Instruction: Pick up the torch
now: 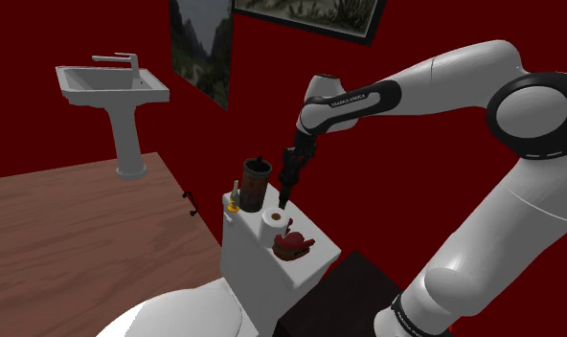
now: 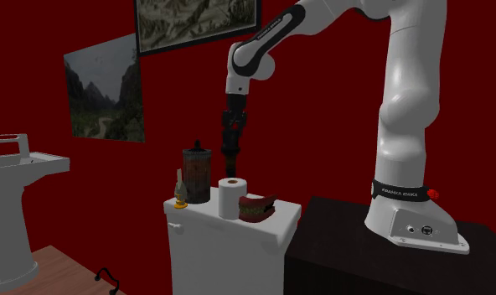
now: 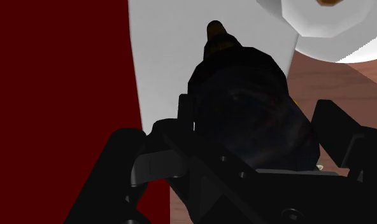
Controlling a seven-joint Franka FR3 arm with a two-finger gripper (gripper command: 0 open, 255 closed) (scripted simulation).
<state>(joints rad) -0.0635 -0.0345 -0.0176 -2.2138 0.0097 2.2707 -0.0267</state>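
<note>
The torch [image 1: 284,198] is a dark, slim cylinder that hangs upright in the air above the white toilet tank [image 1: 258,260]. My gripper [image 1: 289,174] is shut on its upper part. In the second exterior view the torch [image 2: 231,159] points down just above the toilet paper roll [image 2: 230,198], held by the gripper [image 2: 231,134]. In the wrist view the torch's dark body [image 3: 244,95] sits clasped in the gripper [image 3: 235,137], with the tank lid [image 3: 174,57] beyond it.
On the tank lid [image 2: 276,226] stand a dark jar [image 1: 254,182], a small yellow-based bottle [image 1: 234,198], the paper roll [image 1: 275,222] and a red object [image 1: 293,244]. A pedestal sink [image 1: 109,86] stands far off. The red wall is close behind the gripper.
</note>
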